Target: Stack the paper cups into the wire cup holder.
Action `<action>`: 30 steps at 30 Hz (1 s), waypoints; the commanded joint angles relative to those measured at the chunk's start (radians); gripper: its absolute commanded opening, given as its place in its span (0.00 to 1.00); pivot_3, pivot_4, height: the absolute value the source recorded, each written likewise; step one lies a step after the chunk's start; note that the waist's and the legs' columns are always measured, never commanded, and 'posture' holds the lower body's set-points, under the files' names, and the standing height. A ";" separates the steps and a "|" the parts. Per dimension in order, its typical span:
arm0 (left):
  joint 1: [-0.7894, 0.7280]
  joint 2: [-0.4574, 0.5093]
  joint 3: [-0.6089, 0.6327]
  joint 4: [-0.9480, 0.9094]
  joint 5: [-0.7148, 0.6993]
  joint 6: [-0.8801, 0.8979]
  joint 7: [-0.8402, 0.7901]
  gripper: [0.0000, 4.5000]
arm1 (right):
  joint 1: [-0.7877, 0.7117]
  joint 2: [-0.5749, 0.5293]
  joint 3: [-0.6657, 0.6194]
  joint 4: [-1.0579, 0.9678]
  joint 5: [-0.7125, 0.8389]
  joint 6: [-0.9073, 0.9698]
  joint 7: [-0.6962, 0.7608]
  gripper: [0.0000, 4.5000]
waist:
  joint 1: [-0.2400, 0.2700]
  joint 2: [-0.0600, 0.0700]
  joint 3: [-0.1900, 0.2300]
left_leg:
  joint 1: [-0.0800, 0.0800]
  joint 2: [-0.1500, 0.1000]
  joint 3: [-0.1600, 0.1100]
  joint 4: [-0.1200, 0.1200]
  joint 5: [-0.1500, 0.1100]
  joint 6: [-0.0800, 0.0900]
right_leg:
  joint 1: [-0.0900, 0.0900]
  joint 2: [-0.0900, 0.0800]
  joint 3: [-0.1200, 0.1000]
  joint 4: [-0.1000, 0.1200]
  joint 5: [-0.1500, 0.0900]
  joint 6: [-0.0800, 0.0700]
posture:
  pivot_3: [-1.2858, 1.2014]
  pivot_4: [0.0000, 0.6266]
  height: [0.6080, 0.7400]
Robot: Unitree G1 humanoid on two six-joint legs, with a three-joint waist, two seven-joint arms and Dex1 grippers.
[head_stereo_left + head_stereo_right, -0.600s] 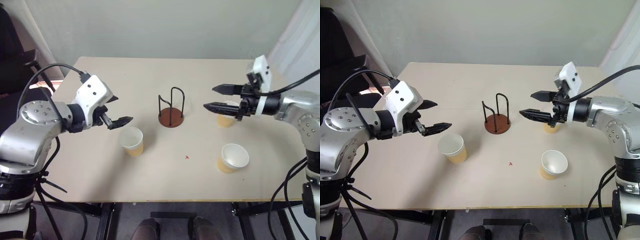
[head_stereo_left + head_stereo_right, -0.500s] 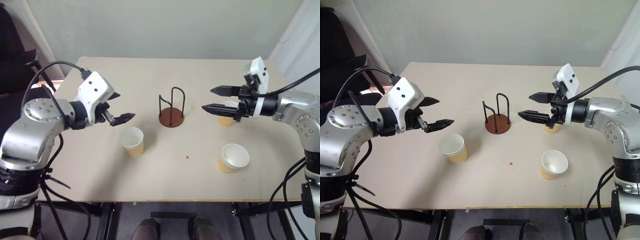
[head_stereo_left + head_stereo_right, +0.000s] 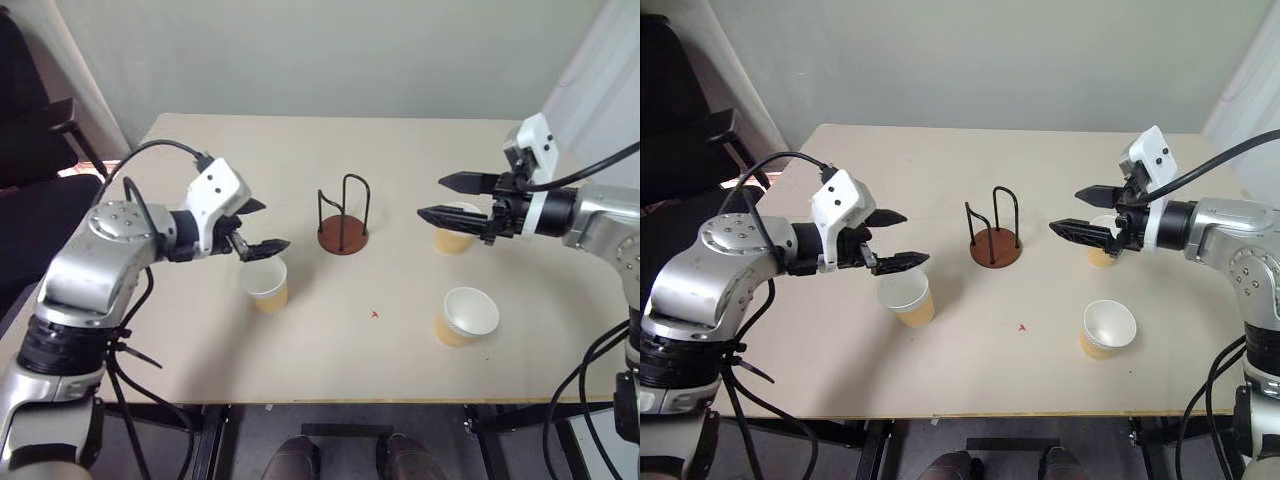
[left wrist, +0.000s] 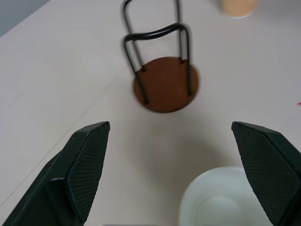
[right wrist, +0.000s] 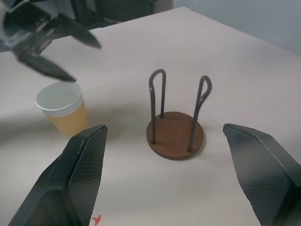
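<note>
I have brought the left gripper (image 3: 262, 225) in from the counter's left edge over the last half second; it now hangs just above the left cup (image 3: 264, 283), jaws spread wide and empty. In the left wrist view that cup's white rim sits low and partly behind the right pad, so I judge the approach not yet lined up, with the descent and the pinch to come. The right gripper (image 3: 455, 198) has drawn back slightly toward the right edge, jaws spread too and holding nothing, hovering in front of the far right cup (image 3: 452, 233). The wire cup holder (image 3: 343, 221) stands empty at the counter's (image 3: 300, 150) middle, its two loops upright, well apart from all three cups. The near right cup (image 3: 465, 316) sits upright toward the front right corner, untouched.

The right jaws cover much of the far right cup, so I cannot read its rim fully. The left cup is cut off in the wrist view, and its depth below the pads is hard to judge.
</note>
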 commanded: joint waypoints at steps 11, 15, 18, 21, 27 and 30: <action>-0.103 -0.051 -0.025 0.148 0.145 -0.089 0.052 0.99 | -0.033 0.088 0.099 0.025 -0.122 -0.070 -0.103 0.91 | -0.004 0.000 0.000 | 0.000 0.000 0.000 0.000 0.000 0.001 | 0.000 0.000 0.000 -0.001 0.000 0.001 | 0.52 0.24 1.00; -0.091 -0.079 -0.028 0.110 0.113 -0.051 0.024 0.99 | -0.045 0.087 0.094 0.027 -0.125 -0.078 -0.088 0.91 | -0.001 0.000 0.000 | -0.001 0.000 0.000 0.000 0.000 0.001 | 0.000 0.000 0.000 -0.002 0.000 0.001 | 0.52 0.24 1.00; -0.117 -0.122 -0.033 0.104 0.086 -0.021 0.017 0.99 | -0.036 0.061 0.044 -0.036 -0.031 -0.025 -0.032 0.91 | 0.001 0.000 0.000 | -0.001 0.000 0.001 0.000 0.000 0.002 | 0.000 0.000 0.000 -0.003 0.000 0.001 | 0.52 0.24 1.00; -0.146 -0.167 -0.044 0.122 0.089 -0.001 0.037 0.99 | -0.032 0.026 -0.014 -0.082 0.052 0.034 -0.010 0.91 | 0.004 0.000 0.000 | -0.002 0.000 0.001 0.000 0.000 0.001 | 0.000 0.000 0.000 -0.003 0.000 0.001 | 0.52 0.24 1.00; -0.152 -0.227 -0.081 0.136 0.090 0.045 0.046 0.99 | -0.011 -0.071 -0.091 -0.149 0.147 0.105 0.007 0.91 | 0.004 0.000 0.000 | -0.001 0.000 0.002 0.001 0.000 0.001 | 0.001 0.000 0.000 -0.003 0.001 0.002 | 0.52 0.24 1.00; -0.153 -0.243 -0.082 0.138 0.082 0.067 0.050 0.99 | -0.007 -0.097 -0.102 -0.163 0.168 0.118 -0.005 0.91 | 0.005 -0.001 0.000 | -0.001 0.000 0.001 0.001 0.001 0.001 | 0.001 0.000 0.000 -0.002 0.001 0.002 | 0.52 0.24 1.00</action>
